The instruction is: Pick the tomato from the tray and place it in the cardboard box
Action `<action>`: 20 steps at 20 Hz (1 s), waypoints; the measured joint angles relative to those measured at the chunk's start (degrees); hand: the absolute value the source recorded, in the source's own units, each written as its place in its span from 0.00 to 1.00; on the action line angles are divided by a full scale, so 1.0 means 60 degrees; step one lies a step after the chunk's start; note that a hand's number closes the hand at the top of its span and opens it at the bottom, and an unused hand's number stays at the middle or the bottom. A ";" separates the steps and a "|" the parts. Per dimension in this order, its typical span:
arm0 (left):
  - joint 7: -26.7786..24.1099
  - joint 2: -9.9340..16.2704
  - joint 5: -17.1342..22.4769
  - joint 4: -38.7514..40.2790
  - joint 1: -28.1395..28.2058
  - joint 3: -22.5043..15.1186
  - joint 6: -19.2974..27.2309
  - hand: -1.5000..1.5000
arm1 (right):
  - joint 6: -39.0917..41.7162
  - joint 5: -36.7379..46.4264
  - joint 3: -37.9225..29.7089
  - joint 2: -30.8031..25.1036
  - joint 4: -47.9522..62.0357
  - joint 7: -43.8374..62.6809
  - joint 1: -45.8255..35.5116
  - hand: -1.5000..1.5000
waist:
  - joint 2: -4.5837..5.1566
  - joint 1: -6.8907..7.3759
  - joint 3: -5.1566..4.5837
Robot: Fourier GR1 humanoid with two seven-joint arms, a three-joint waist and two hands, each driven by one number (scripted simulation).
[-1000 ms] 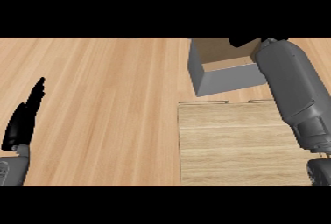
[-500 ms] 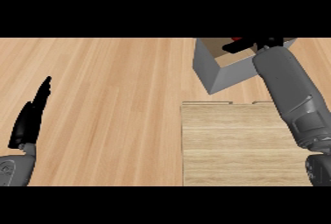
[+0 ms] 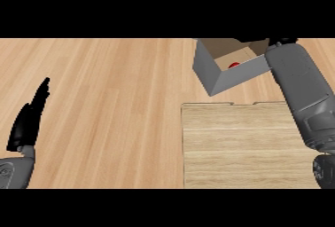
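Note:
The cardboard box [image 3: 226, 77] stands at the far right of the counter, with grey outer walls and a brown inside. A small red patch, the tomato [image 3: 233, 65], shows inside it, low against the near wall. My right forearm runs up the right side to the box's right edge. Only a black sliver of my right hand [image 3: 283, 41] shows there, at the picture's upper limit. The pale wooden tray [image 3: 242, 146] lies near me under that arm, and nothing shows on it. My left hand [image 3: 29, 122] rests open at the left edge, fingers up.
Bare wooden counter [image 3: 111, 97] spreads between my left hand and the tray and box. The tray's far edge, with two small notches, lies just short of the box's near corner.
The red tomato, earlier at my right hand above the box's rim, now shows down inside the box. My right hand has slid toward the box's right side. The left hand has stayed put.

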 measured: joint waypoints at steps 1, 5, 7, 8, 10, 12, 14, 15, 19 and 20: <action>0.0030 -0.0028 -0.0024 -0.0054 0.0060 -0.0020 0.0022 0.50 | -0.0073 -0.0195 -0.0183 -0.0063 -0.0071 -0.0229 0.0017 0.00 | -0.0015 -0.0019 0.0000; -0.0067 0.0038 -0.0025 0.0005 0.0201 0.0114 0.0031 0.50 | -0.0100 -0.0935 -0.0813 -0.0305 -0.0267 -0.1221 0.0225 0.00 | -0.0070 -0.0157 -0.0006; 0.0057 0.0056 -0.0013 -0.0109 0.0283 0.0141 -0.0008 0.50 | 0.0185 -0.1354 -0.1113 -0.0475 -0.0387 -0.1671 0.0455 0.00 | -0.0121 -0.0261 -0.0006; 0.0034 0.0068 0.0001 -0.0118 0.0338 0.0171 -0.0035 0.50 | 0.0309 -0.1526 -0.1224 -0.0575 -0.0436 -0.1846 0.0539 0.00 | -0.0138 -0.0302 -0.0006; -0.0017 0.0065 -0.0011 -0.0061 0.0401 0.0243 -0.0005 0.50 | 0.0610 -0.1824 -0.1413 -0.0870 -0.0551 -0.2095 0.0804 0.00 | -0.0175 -0.0399 -0.0012; -0.0049 0.0140 0.0036 -0.0066 0.0498 0.0375 -0.0057 0.50 | 0.0830 -0.2016 -0.1467 -0.1098 -0.0750 -0.2142 0.1085 0.00 | -0.0216 -0.0490 -0.0015; -0.0100 0.0103 0.0024 -0.0117 0.0650 0.0424 -0.0017 0.50 | 0.1169 -0.2232 -0.1547 -0.1413 -0.0983 -0.2193 0.1467 0.00 | -0.0252 -0.0568 -0.0019; -0.0087 0.0102 0.0002 -0.0088 0.0661 0.0453 0.0000 0.50 | 0.1312 -0.2331 -0.1549 -0.1481 -0.1198 -0.2171 0.1698 0.00 | -0.0273 -0.0627 -0.0021; 0.0046 0.0179 0.0058 -0.0115 0.0676 0.0594 -0.0129 0.50 | 0.2059 -0.2721 -0.1532 -0.1872 -0.2118 -0.2022 0.2738 0.00 | -0.0324 -0.0757 -0.0026; 0.0068 0.0249 0.0122 -0.0196 0.0746 0.0666 -0.0207 0.50 | 0.2339 -0.2852 -0.1579 -0.2029 -0.2333 -0.2141 0.3088 0.00 | -0.0335 -0.0781 -0.0028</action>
